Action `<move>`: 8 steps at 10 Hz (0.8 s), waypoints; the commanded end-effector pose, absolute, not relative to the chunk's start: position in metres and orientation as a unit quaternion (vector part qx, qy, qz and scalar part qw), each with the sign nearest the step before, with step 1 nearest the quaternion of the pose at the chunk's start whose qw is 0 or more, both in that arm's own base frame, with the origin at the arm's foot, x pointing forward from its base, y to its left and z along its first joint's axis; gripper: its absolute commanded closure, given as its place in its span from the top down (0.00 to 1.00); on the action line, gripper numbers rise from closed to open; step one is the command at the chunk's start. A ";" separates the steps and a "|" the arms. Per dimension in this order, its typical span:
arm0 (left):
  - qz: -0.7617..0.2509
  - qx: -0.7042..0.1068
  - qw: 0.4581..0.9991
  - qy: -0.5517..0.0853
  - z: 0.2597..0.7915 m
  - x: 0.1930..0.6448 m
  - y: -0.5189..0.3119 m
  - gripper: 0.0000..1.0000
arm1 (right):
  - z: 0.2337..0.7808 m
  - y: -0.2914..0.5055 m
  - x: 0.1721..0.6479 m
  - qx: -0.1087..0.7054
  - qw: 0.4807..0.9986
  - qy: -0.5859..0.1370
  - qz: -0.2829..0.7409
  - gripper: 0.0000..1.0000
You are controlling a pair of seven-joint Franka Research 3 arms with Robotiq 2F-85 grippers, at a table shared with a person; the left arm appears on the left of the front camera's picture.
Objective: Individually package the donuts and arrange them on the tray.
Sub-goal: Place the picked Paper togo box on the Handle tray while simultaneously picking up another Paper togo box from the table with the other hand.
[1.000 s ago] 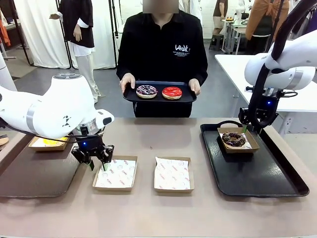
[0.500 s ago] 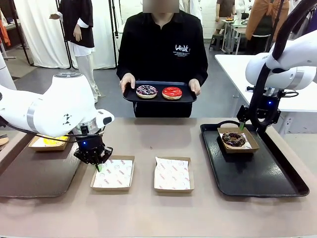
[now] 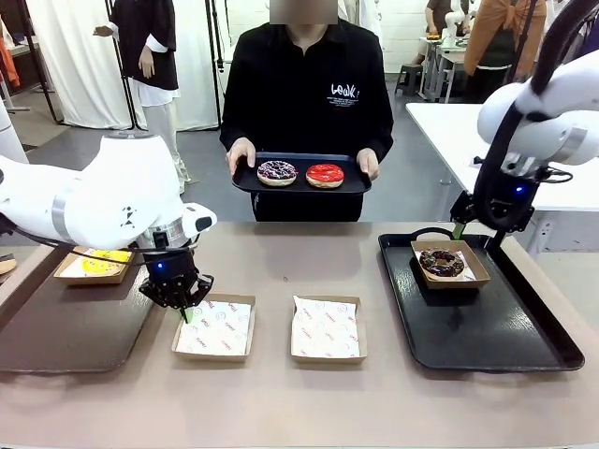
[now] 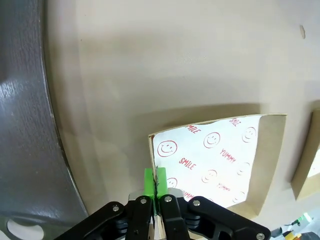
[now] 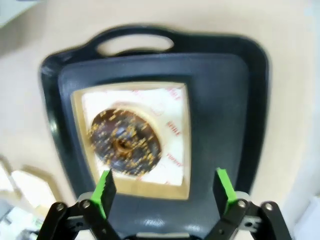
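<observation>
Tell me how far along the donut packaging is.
Done: the dark chocolate ring donut sits boxed on the black plastic tray, the open right gripper above it; the yellow-iced donut is boxed at far left. In hand: the left gripper is shut on the rim of an empty paper-lined cardboard box. Left: the purple sprinkled donut and glossy red donut lie on the person's small black tray; a second empty box waits.

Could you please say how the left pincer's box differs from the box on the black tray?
The left box is empty; the tray box holds a chocolate donut. The left pincer is shut on the left box's edge; the open right pincer hangs clear above the tray box. Both are paper-lined brown cardboard.
</observation>
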State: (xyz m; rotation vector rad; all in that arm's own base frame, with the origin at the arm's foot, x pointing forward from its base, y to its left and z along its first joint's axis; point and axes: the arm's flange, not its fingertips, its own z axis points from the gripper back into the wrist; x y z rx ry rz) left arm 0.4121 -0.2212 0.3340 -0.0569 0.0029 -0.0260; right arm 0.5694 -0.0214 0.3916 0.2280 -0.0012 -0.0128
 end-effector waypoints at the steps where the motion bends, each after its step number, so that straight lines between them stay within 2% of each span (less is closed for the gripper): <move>1: -0.009 -0.047 0.999 0.017 0.372 0.413 -0.224 0.00 | 0.419 -0.074 0.535 0.249 0.968 0.006 0.035 1.00; 4: -0.014 -0.064 0.998 -0.013 0.446 0.431 -0.239 0.00 | 0.436 -0.171 0.469 0.373 0.927 -0.037 -0.002 1.00; 8: -0.015 -0.024 0.999 -0.024 0.507 0.470 -0.266 0.00 | 0.412 -0.242 0.392 0.481 0.872 -0.085 -0.041 1.00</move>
